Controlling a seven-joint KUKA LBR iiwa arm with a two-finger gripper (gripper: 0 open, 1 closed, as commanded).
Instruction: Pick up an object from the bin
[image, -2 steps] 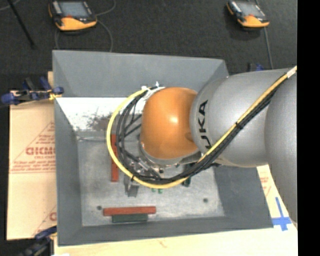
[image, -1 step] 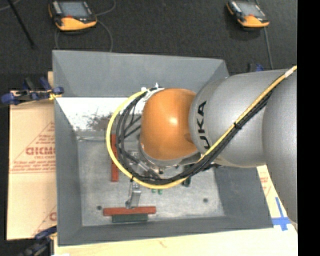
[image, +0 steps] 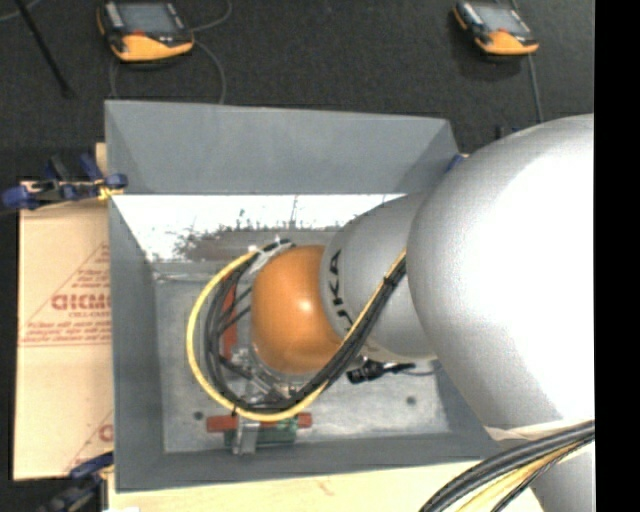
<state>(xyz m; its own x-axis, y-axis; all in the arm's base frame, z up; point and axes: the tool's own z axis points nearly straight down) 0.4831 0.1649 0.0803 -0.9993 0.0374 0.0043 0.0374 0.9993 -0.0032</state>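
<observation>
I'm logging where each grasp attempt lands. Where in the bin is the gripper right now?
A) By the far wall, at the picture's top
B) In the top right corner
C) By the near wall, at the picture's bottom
C: the gripper is down by the near wall of the bin, at the picture's bottom, with a red piece and a green piece beside it.

A red-and-green thing (image: 222, 424) in the grey bin (image: 135, 350), orange cover (image: 290, 310) on silver arm (image: 500, 280).
</observation>
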